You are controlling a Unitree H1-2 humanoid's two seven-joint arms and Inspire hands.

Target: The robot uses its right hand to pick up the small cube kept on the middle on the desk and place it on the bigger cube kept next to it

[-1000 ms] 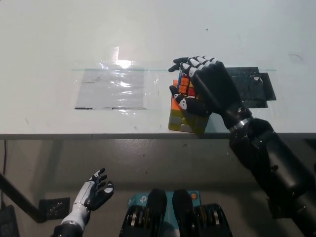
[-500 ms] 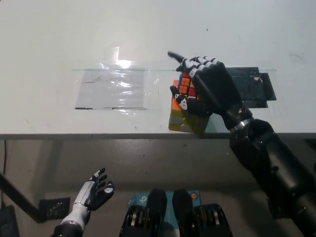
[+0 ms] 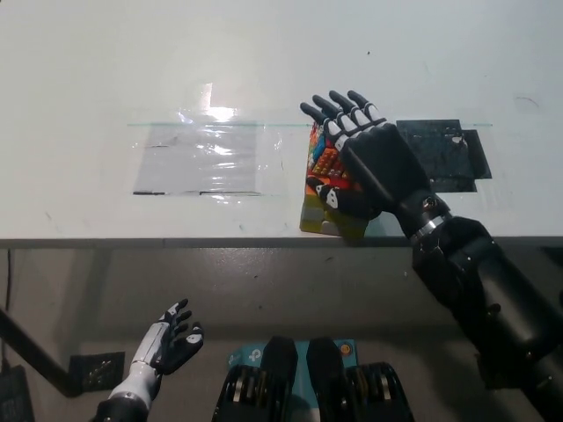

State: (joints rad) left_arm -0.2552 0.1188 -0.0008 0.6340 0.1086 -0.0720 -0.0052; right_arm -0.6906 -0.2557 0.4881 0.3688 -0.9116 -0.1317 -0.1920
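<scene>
Small cube (image 3: 322, 161), colour-tiled, sits atop bigger cube (image 3: 318, 214).

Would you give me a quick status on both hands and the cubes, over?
Right hand open, fingers spread over small cube. Small cube atop bigger cube. Left hand idle below desk edge. Nothing in the way.

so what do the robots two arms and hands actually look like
The right hand is glossy black with white segments on its fingers and thumb, joined by a silver wrist ring to a thick matte black forearm. The left hand is smaller in view, white and grey on the back with dark fingers, on a slim pale wrist.
</scene>
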